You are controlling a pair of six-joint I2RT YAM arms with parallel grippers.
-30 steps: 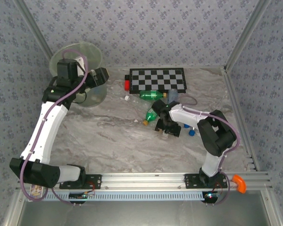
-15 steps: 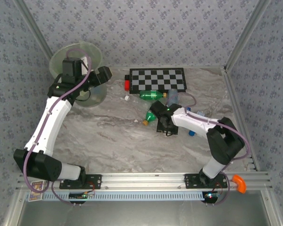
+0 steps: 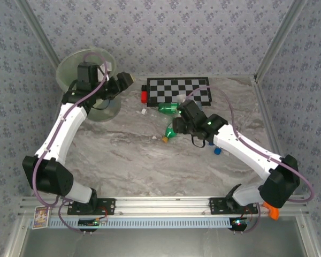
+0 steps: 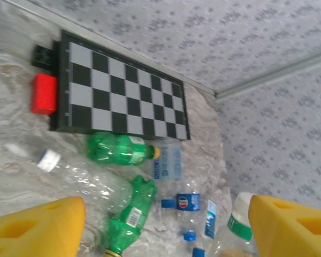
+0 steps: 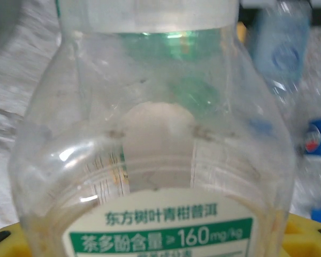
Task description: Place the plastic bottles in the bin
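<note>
My right gripper (image 5: 155, 238) is shut on a clear plastic bottle (image 5: 150, 134) with a white-and-green label, and its yellow fingers (image 5: 310, 233) show at the lower corners. From above, that gripper (image 3: 177, 127) hangs over the pile of plastic bottles: a green one (image 3: 168, 108) by the board and a crushed green one (image 3: 170, 133). My left gripper (image 3: 127, 79) is just right of the pale-green bin (image 3: 91, 52). It (image 4: 166, 217) is open and empty, looking down on green bottles (image 4: 115, 150), a clear white-capped bottle (image 4: 83, 176) and a blue-labelled bottle (image 4: 188, 202).
A black-and-white checkerboard (image 3: 181, 89) lies at the back with a red block (image 3: 144, 96) at its left end. A blue-capped bottle (image 3: 216, 151) lies right of the pile. Patterned walls close in the table on three sides.
My right gripper closed on the clear bottle and carried it back and left, the arm stretching out. My left gripper swung right, away from the bin, and its jaws narrowed a little.
</note>
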